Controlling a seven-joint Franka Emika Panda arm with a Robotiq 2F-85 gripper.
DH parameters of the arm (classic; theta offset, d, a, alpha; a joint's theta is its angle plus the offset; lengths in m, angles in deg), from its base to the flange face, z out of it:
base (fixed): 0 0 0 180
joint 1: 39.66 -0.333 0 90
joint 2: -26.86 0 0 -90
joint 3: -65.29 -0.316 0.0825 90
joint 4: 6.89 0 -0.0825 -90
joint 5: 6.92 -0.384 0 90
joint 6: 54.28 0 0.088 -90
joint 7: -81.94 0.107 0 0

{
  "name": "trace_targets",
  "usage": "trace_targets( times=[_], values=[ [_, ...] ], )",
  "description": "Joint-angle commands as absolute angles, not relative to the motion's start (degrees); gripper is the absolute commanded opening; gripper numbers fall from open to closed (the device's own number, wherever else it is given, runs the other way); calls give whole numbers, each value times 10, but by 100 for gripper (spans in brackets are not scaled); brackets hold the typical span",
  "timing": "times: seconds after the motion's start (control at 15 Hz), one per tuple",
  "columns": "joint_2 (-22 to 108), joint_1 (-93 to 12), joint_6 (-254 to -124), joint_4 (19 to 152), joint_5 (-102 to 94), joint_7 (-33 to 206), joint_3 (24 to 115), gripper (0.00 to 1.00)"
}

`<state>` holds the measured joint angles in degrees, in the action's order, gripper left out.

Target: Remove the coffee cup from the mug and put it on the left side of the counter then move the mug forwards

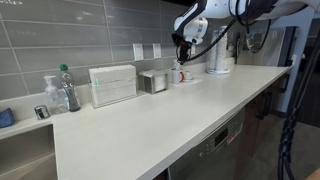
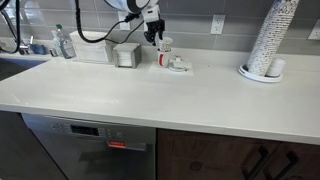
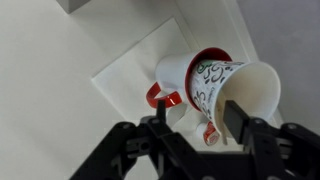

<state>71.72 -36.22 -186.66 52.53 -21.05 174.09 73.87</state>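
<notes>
A white mug (image 3: 175, 75) with a red handle and red inside stands on the counter near the back wall. A patterned white paper coffee cup (image 3: 235, 85) sits inside it. The mug also shows in both exterior views (image 1: 181, 75) (image 2: 165, 56). My gripper (image 3: 197, 118) is open just above the mug and cup. One finger is near the red handle and the other is in front of the cup's rim. It holds nothing. It also shows in both exterior views (image 1: 183, 50) (image 2: 155, 36).
A small red and white object (image 3: 210, 133) lies beside the mug on a white mat (image 3: 125, 70). A metal box (image 1: 152, 80), a white dispenser (image 1: 112, 84) and bottles (image 1: 66, 88) line the wall. A stack of paper cups (image 2: 270, 40) stands farther along the counter.
</notes>
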Motion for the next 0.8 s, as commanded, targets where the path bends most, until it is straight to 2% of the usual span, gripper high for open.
trace_targets(
  times=[0.0, 0.13, 0.4, 0.6, 0.73],
  values=[
    [757, -351, -1848, 466, -201, 1761, 730, 37],
    [770, -347, -1851, 449, -204, 1759, 726, 36],
    [790, -350, -1857, 423, -213, 1756, 733, 44],
    [803, -350, -1859, 407, -214, 1756, 733, 44],
    [811, -350, -1858, 398, -213, 1756, 734, 38]
  ],
)
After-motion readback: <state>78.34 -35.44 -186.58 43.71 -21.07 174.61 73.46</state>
